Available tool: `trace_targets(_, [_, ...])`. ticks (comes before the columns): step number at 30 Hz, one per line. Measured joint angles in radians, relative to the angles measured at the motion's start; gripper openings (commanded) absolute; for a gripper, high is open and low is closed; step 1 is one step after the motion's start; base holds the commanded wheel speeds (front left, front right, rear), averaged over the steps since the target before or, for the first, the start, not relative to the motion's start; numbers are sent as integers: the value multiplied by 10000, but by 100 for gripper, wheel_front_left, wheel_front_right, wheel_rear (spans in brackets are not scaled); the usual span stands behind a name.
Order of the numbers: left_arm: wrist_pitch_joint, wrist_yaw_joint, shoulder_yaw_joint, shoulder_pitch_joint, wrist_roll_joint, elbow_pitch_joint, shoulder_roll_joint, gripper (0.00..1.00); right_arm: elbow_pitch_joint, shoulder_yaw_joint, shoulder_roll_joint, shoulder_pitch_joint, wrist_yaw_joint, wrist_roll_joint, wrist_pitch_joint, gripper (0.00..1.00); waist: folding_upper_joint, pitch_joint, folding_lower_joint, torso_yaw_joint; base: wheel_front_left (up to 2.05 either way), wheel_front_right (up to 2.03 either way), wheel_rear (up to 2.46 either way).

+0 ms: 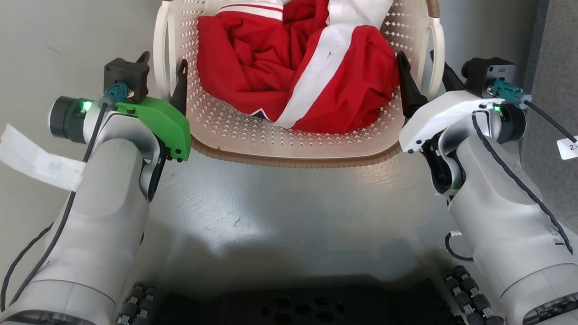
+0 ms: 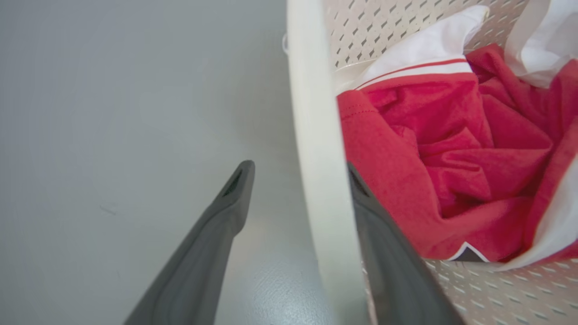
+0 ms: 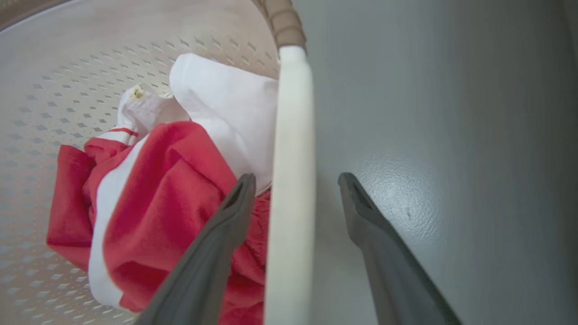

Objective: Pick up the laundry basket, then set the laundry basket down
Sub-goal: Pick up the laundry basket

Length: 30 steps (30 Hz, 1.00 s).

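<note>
Ok so, basket [image 1: 232, 127] sits on floor [image 1: 268, 219] right ahead, red-and-white clothes [image 1: 273, 61] inside. Left gripper [image 2: 298, 169] straddles left handle [image 2: 311, 135], right gripper [image 3: 295, 177] straddles right handle [image 3: 291, 135]. Jaws wide both sides, nothing clamped yet. Tip: close both together, square on handles, then lift level and slow so basket doesn't tip.

Head view steeply downward, wrist views close, sharing laundry basket [image 1: 289, 158]

1. Far end of the laundry basket [image 1: 289, 160] is cut off by the head view's top edge.
2. Red-and-white garment [image 1: 254, 60] inside the basket: underside hidden, type indeterminate.
3. Left end effector [image 2: 299, 168]: basket-side finger partly hidden behind the handle [image 2: 316, 180].
4. Paper tag [image 1: 574, 147] right of the basket: print illegible.
</note>
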Motion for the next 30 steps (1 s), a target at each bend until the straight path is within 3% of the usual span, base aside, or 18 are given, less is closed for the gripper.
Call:
trace_targets(1, [0,-2,-42,-19,-17,13,-2,47,56,33,0,-13,4,35,0,42,0,3,0,-4,0,0,0])
trace_targets(2, [-2,-25,-84,-35,-59,35,-2,44,117,71,0,-23,8,88,0,37,0,6,-1,-7,0,0,0])
trace_targets(3, [-19,-69,-127,-51,-111,69,0,32,176,111,0,-28,50,144,2,24,0,9,0,-10,0,0,0])
trace_targets(4, [-77,-77,-173,-67,-163,113,-2,18,217,159,-2,-34,92,215,2,3,0,12,0,-14,0,0,0])
trace_targets(5, [-79,-94,-209,-79,-186,144,-10,0,261,211,0,-48,92,280,0,0,0,14,0,-17,0,0,0])
trace_targets(30, [-207,-161,-571,-75,-1035,934,-159,0,988,840,142,-177,174,1049,-27,0,0,-950,-1,-78,0,0,0])
